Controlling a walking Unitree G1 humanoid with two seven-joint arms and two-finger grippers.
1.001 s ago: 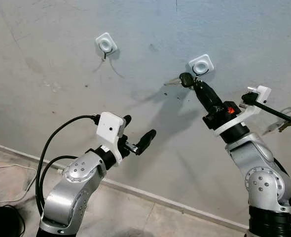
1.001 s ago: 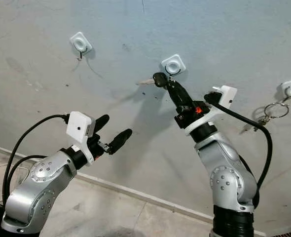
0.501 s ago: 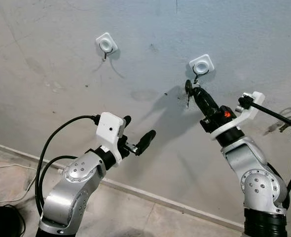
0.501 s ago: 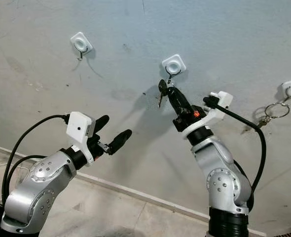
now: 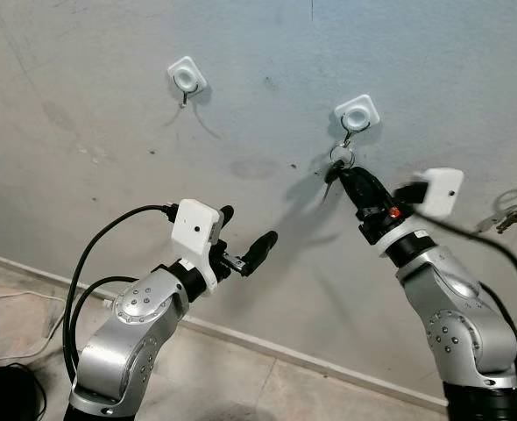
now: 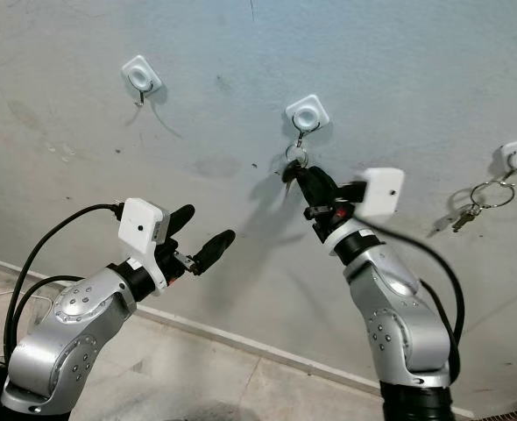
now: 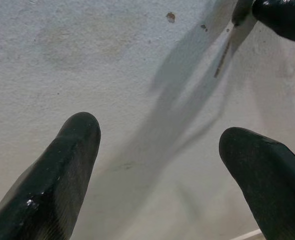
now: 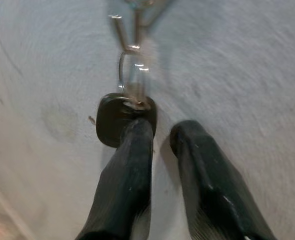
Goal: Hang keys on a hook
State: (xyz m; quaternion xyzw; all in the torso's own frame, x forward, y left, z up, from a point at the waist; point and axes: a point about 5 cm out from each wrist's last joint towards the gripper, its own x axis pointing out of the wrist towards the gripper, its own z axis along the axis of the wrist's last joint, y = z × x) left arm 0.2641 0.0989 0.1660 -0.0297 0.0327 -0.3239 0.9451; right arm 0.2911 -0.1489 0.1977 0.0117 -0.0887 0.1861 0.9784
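bare wall (image 5: 83, 105) around left hook (image 5: 187, 77)

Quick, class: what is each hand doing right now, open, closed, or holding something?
Left hand: open, holding nothing, held out toward the wall.
Right hand: fingers slightly apart, by the key hanging from the hook; grip cannot be told.

The right arm is raised toward the wall, its right gripper (image 5: 344, 178) held with fingers slightly parted. The left arm is bent lower on the left, its left gripper (image 5: 244, 237) spread wide.
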